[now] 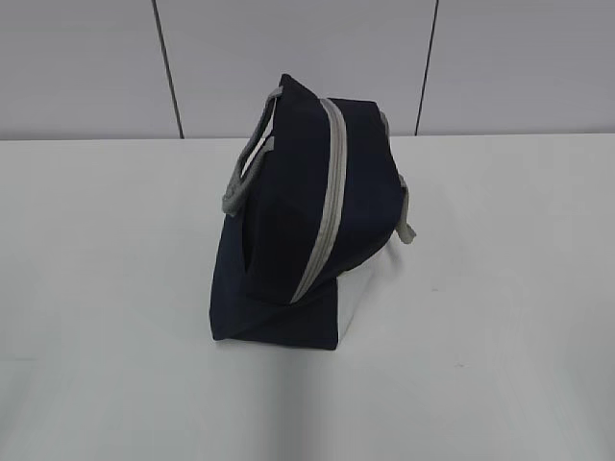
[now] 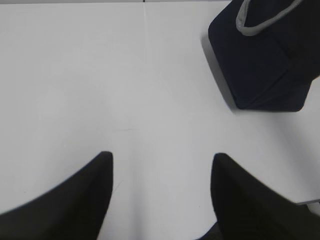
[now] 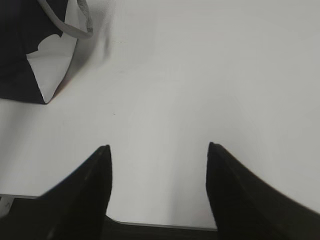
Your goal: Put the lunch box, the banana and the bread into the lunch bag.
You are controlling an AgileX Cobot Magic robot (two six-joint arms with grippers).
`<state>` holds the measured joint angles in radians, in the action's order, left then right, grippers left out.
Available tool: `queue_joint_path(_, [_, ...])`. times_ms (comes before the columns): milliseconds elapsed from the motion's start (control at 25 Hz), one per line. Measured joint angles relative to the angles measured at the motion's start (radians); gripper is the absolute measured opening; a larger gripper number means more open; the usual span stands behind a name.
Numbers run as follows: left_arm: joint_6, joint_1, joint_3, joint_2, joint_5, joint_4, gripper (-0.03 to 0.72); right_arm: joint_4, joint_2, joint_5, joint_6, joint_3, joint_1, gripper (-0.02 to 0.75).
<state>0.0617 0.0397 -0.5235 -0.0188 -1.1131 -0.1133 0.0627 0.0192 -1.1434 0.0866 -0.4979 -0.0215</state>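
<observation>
The navy lunch bag [image 1: 293, 216] stands in the middle of the white table, its grey zipper [image 1: 325, 206] running closed along the top and a white side panel facing right. A bottom corner of the lunch bag [image 2: 262, 65] fills the upper right of the left wrist view; the lunch bag [image 3: 30, 55] sits at the upper left of the right wrist view. My left gripper [image 2: 162, 157] and right gripper [image 3: 157, 148] both stand open over bare table, holding nothing. Neither gripper appears in the exterior view. The lunch box, banana and bread are out of view.
Grey strap handles hang on both sides of the bag [image 1: 240, 182]. The table's near edge [image 3: 160, 226] shows under the right gripper. A grey panelled wall [image 1: 96, 67] rises behind the table.
</observation>
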Motion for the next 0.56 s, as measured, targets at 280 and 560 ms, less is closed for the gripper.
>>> queue_joint_path(280, [0.0,0.0,0.001,0.0,0.0,0.0,0.434,0.0,0.0,0.0,0.0,0.0,0.0,0.44])
queue_joint_path(560, [0.0,0.0,0.001,0.0,0.0,0.0,0.434,0.0,0.0,0.0,0.0,0.0,0.0,0.44])
